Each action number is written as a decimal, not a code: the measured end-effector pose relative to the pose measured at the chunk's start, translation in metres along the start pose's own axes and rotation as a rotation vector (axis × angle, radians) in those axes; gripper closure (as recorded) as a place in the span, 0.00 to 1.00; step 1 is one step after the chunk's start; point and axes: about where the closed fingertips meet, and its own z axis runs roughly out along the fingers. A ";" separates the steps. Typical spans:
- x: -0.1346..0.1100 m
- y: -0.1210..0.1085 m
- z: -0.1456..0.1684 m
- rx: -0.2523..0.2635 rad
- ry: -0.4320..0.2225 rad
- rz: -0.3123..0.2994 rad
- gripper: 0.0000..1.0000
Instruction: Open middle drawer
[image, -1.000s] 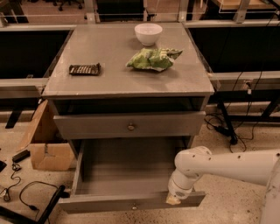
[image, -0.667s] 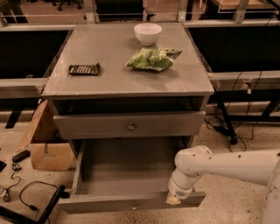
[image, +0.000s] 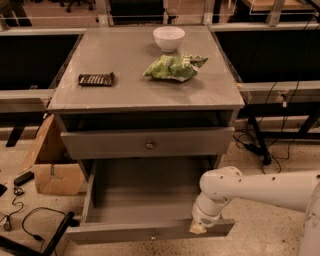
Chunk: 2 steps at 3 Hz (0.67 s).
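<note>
At cabinet (image: 140, 95) front, low: middle drawer (image: 145, 200) stands pulled well out. At its front's right end, gripper (image: 200, 228); open or closed, cannot tell. Opening looks near done; next move likely clean retreat.

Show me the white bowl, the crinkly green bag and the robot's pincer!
white round bowl (image: 168, 44): camera view, on its outer wall.
crinkly green snack bag (image: 172, 68): camera view, middle of the bag.
robot's pincer (image: 199, 228): camera view, its tip, at the front of the pulled-out grey drawer (image: 125, 233).

Warm, dim overhead light leaves a soft sheen on the tabletop (image: 135, 95). The gripper (image: 199, 228), at the front edge of the pulled-out middle drawer (image: 145, 232), shows pale against its shadowed inside.
</note>
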 end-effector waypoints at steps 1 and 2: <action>0.000 0.000 0.000 0.000 0.000 0.000 0.35; 0.000 0.000 0.000 0.000 0.000 0.000 0.11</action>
